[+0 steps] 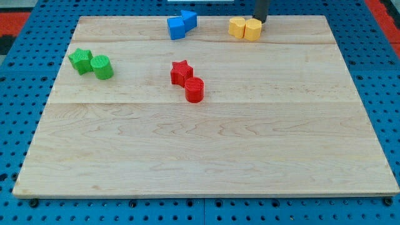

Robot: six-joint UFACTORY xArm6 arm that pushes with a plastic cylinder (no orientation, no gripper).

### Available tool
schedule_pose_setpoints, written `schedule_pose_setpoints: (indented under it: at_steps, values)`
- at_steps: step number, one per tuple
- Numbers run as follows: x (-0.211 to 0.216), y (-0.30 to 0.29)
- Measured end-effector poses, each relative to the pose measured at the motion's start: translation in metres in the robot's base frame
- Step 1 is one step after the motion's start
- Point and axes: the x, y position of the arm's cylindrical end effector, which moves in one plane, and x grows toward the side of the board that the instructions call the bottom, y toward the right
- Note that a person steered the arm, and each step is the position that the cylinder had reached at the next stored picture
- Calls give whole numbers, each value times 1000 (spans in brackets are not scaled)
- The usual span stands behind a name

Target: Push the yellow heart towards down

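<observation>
Starting at the board's [206, 156] left edge: a green star [80, 60] and a green cylinder [102, 67] sit touching, out of play. Nearer the middle, a red star [180, 72] with a red cylinder [194, 90] just below it, touching. Up along the top edge, two blue blocks [181, 25] are bunched together, shapes hard to call. Then the target pair near the top edge, right of centre: two yellow blocks touching, and which one is the yellow heart [237, 27] I can't say for sure; the left looks likelier, the yellow block [253, 29] beside it more angular. My tip [260, 22] stands right behind that right-hand one, on the top-edge side, which looks set for a downward shove. No pincer on this rod, so nothing to spread or pinch.
</observation>
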Motion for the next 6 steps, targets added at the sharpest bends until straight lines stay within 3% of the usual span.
schedule_pose_setpoints:
  at_steps: [3, 6]
  values:
    - [2, -66]
    - [175, -99]
